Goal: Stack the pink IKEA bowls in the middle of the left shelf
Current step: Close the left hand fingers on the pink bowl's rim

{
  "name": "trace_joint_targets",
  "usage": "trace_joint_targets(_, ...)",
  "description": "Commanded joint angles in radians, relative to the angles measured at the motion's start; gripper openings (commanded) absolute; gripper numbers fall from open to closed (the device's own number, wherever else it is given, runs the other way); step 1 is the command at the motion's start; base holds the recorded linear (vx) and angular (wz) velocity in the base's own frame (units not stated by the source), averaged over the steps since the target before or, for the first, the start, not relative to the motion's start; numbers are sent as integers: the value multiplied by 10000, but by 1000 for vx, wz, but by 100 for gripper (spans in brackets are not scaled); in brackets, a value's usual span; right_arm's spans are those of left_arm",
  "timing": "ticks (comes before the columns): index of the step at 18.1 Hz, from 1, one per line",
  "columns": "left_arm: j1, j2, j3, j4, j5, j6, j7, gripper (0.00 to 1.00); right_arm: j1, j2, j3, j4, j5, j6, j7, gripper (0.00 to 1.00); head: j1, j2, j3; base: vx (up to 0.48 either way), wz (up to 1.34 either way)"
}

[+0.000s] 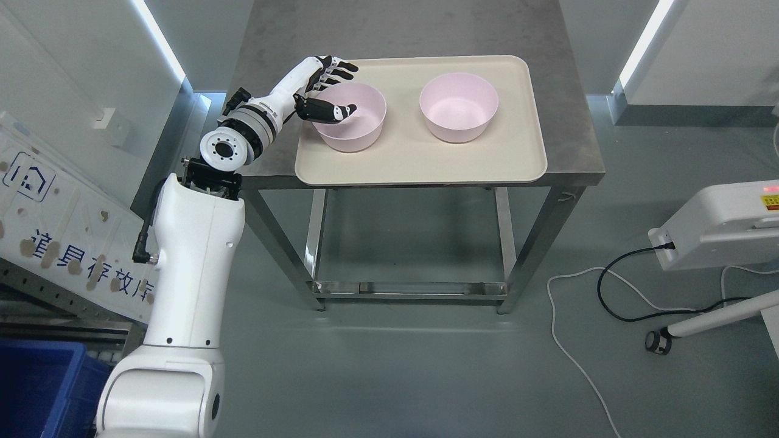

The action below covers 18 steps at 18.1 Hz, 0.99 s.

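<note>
Head view is showing you a task that is barely getting under way: the left hand (325,91) is reaching over the near pink bowl (352,117), its thumb dipping inside the rim while the other fingers (338,68) are spreading along the outside of the far wall, so you are looking at a pinch that is forming around the rim, though I cannot tell whether it is actually gripping yet. The bowl is sitting flat on the beige tray (420,164), not lifted. The second pink bowl (458,106) is standing well apart to the right of the hand on the same tray, untouched, so nothing is stacked and both the nesting and the placing are remaining for you. The right arm is not showing. The tray is lying on a grey metal table (572,146) with open steel legs, above a grey floor. Behind the arm, a blue bin (36,389) and a printed panel (55,243) are sitting low; far beyond the hand's right, a white machine (724,222) is trailing cables (614,292).
</note>
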Motion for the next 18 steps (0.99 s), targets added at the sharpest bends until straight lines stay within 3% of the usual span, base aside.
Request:
trace_joint_targets(1,-372,25,-408,836,-1001,-82,-4,51,0,-175,0,0,0,0,-13,100,0,0,0,0,0)
trace_joint_targets(11,-972,-52,-960,1864,-2090,-787,-19,41,0,-175,0,0,0,0,-13,100,0,0,0,0,-1)
trace_joint_targets(18,-1110,25,-915,2142,-2322,-1416,-19,25,0,-175,0,0,0,0,-13,100,0,0,0,7,4)
